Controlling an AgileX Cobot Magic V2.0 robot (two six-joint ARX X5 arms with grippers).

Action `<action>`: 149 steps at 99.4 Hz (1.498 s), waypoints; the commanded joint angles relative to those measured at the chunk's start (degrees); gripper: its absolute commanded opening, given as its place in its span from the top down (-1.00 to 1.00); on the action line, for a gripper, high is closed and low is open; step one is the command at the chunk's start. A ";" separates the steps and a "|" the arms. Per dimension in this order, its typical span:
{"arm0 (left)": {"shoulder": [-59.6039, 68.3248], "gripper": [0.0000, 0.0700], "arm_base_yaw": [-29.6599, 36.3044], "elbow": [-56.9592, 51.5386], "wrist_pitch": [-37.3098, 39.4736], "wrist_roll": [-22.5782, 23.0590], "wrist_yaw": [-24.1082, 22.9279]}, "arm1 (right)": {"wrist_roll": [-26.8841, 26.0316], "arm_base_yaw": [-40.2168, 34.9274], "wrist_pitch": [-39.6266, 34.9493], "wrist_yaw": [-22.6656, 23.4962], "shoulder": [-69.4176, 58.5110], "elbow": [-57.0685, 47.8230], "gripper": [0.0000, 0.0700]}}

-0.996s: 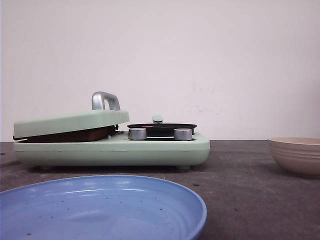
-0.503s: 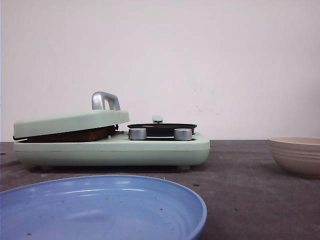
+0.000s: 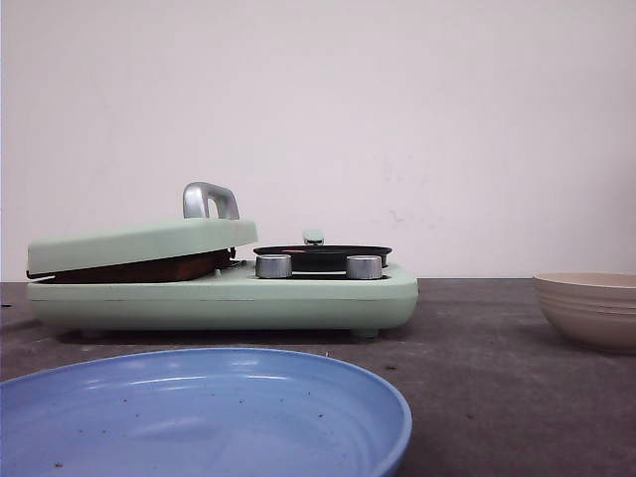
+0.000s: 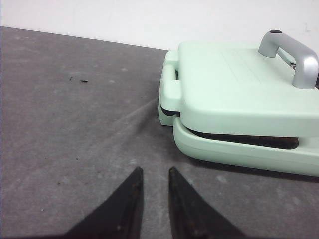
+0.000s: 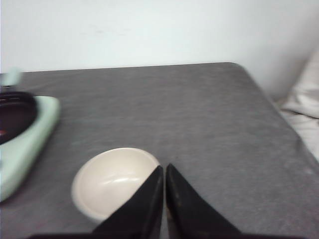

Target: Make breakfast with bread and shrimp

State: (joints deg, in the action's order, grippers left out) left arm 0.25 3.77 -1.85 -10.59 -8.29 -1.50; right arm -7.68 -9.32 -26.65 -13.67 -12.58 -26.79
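The left gripper (image 4: 152,172) shows two dark tapered fingers (image 4: 130,199) with a narrow gap between the tips, holding nothing. The right gripper (image 5: 163,169) has its dark fingers (image 5: 144,204) pressed nearly together at the tips, also holding nothing. Neither arm appears in the front view.

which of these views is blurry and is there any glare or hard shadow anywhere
Front view: sharp on the green breakfast maker, soft light streaks on the near blue plate, which is a little soft. Left wrist view: crisp, with a thin dark shadow under the maker's base and a highlight on its metal handle. Right wrist view: the softest, the cream bowl and the right claw look hazy; no hard glare.
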 commanded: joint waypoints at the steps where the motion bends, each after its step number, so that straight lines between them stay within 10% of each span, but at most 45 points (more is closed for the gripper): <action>1: -0.07 1.00 -0.02 1.05 -0.20 -0.15 0.00 | 0.68 0.35 8.96 -1.05 0.13 4.76 1.00; 23: -0.07 1.00 -0.02 1.05 -0.20 -0.15 0.00 | 0.70 3.13 24.52 0.68 4.87 20.96 1.00; 79: -0.07 1.00 -0.02 1.05 -0.17 -0.13 0.00 | 14.05 11.72 16.79 3.78 12.37 26.08 1.00; 149: -0.07 1.00 -0.02 1.05 -0.17 -0.13 0.00 | 13.92 11.72 17.62 7.48 12.37 26.08 1.00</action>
State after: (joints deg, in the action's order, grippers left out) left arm 0.25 3.77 -1.85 -10.59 -8.32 -1.50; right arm 5.80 2.42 -9.37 -6.20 -0.23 -0.91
